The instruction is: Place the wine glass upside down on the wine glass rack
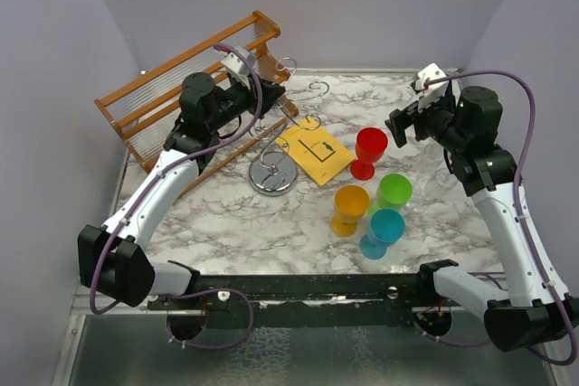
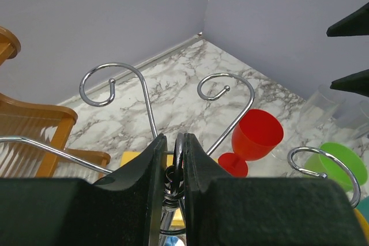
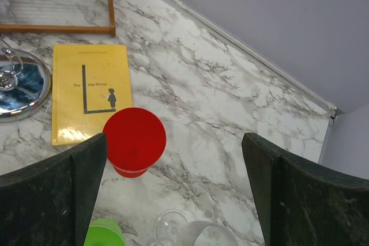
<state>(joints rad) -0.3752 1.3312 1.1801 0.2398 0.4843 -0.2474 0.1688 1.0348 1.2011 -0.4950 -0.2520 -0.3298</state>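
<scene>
The wine glass rack (image 1: 271, 176), a silver wire tree with curled arms and a round shiny base, stands at centre left on the marble table. My left gripper (image 1: 271, 102) is above it, shut on the ring at the top of the rack's post (image 2: 179, 152). The rack's curled arms (image 2: 226, 84) spread out beyond the fingers. The clear wine glass (image 3: 193, 234) stands at the bottom edge of the right wrist view, partly cut off. It also shows faintly as the clear glass (image 2: 323, 101) beside the green cup. My right gripper (image 3: 173, 145) hangs open above the table, nothing between its fingers.
Red (image 1: 371, 146), orange (image 1: 351, 203), green (image 1: 394, 191) and blue (image 1: 385, 228) goblets cluster right of centre. A yellow book (image 1: 315, 151) lies next to the rack's base. A brown wooden slatted rack (image 1: 172, 97) leans at the back left, with walls close around.
</scene>
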